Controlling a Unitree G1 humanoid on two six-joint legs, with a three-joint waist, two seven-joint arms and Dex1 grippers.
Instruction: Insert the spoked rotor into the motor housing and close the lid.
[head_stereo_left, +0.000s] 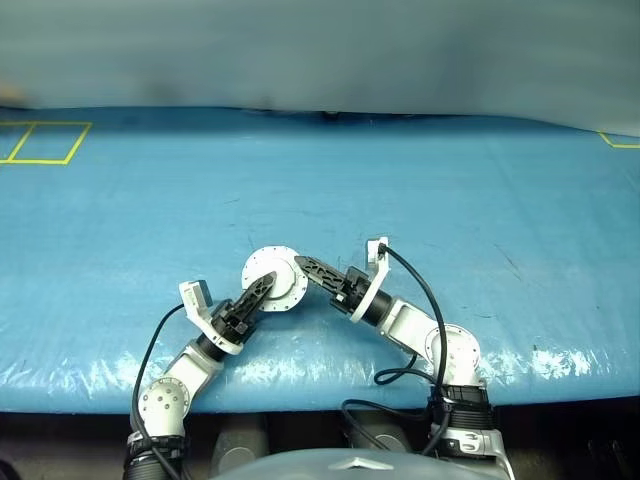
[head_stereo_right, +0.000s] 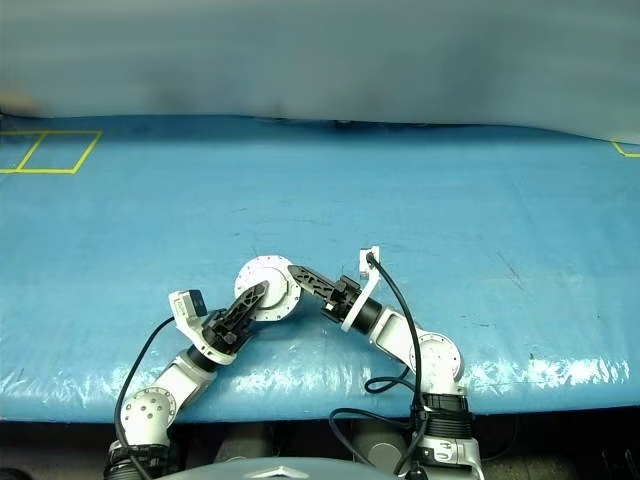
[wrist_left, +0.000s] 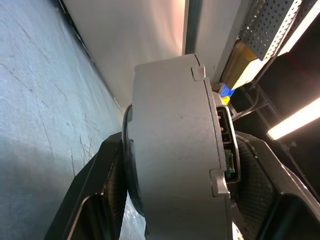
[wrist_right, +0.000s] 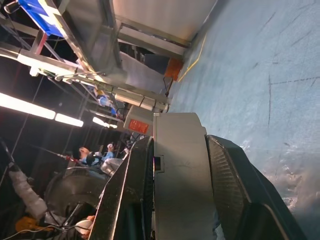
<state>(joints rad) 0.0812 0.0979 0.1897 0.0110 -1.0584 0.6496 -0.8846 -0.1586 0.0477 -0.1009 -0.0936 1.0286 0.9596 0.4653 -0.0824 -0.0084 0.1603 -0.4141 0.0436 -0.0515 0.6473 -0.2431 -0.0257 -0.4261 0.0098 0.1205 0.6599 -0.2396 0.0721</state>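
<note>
Both arms reach in from the near edge of the blue surface and meet at one round part held above it, near the front and left of centre.

Left arm: forearm angled up and inward to the right, left gripper at the lower-left side of the part. In the left wrist view its two black fingers stand on either side of the part's thickness — one against each face, apparently in contact; whether the hold is firm I cannot tell.

Right arm: elbow bent at the surface's front edge, forearm pointing up and to the left, right gripper at the part's right side. The right wrist view shows its fingers clamped on the two flat faces, so this gripper holds the part.

The part — taken as the motor housing — reads as a pale silver-white disc from the head camera, its face tilted toward the camera, with small marks around the rim. Edge-on in the wrist views it is a thick plain grey drum with small notched tabs on its rim.

Hard to make out: windings, hub detail, and whether rotor or lid are fitted — the faces are covered by the fingers or too small to read.
</note>
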